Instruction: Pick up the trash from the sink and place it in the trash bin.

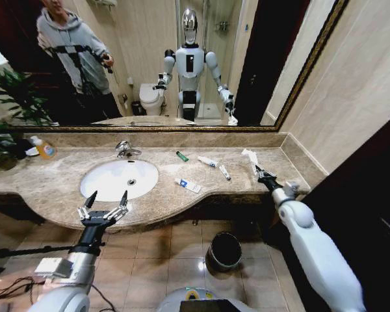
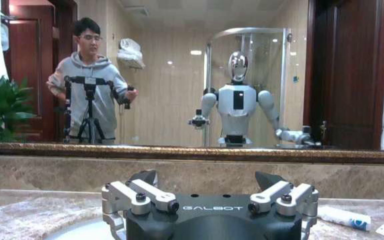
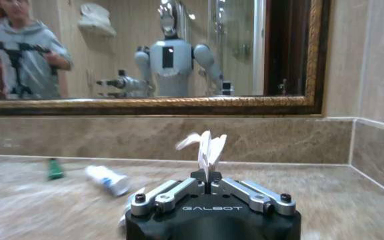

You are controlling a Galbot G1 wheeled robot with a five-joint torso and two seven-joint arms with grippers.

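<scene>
A white wrapper (image 1: pixel 249 156) is pinched in the closed right pincer (image 1: pixel 262 175) near the surface's right edge and should be lifted straight, while the left pincer (image 1: pixel 106 200) is held spread and empty.

On the beige marble counter (image 1: pixel 65 185) we see the white oval sink (image 1: pixel 110 179) toward the left end, a small green tube (image 1: pixel 182 156) and white tubes (image 1: pixel 208 161) to its right, the round dark trash bin (image 1: pixel 224 251) on the floor before the counter's front edge

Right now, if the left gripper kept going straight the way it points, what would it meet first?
Either the sink or the wall behind it: the open left gripper hangs at the counter's front edge, pointing toward the mirror, with the basin ahead. Its height above the rim is unclear, so which comes first can't be told.
</scene>
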